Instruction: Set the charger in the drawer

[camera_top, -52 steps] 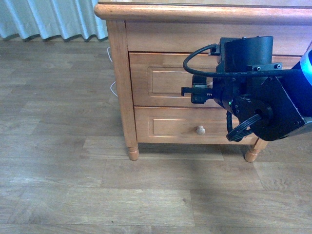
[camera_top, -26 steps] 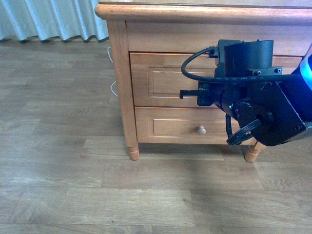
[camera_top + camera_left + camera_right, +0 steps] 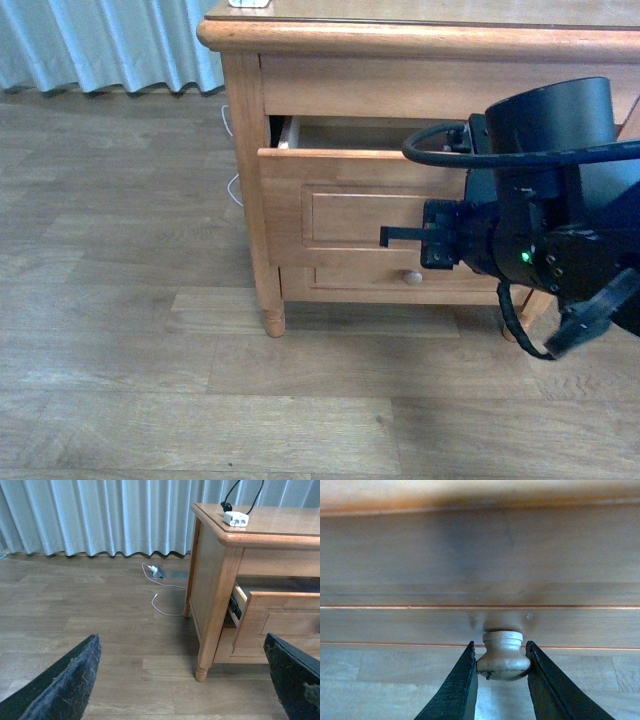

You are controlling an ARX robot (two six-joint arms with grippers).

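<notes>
Across the room, grey-brown plank flooring [image 3: 150, 380] is laid up to pleated pale blue curtains [image 3: 100, 515]. On the glossy worktop [image 3: 280, 527] of the honey-brown wooden nightstand [image 3: 245, 200], near its corner, the small white square charger [image 3: 235, 518] is seen, with its thin black cable [image 3: 231, 492] rising from it. The taller drawer [image 3: 350, 215], with its recessed panel, is partly drawn out. Its round pale knob [image 3: 503, 657] is clamped between the black right fingers [image 3: 455, 690]. The left fingers [image 3: 75, 680] are held wide apart above the floor. A white cord [image 3: 160, 607] is curled on the planks beside the nightstand.
</notes>
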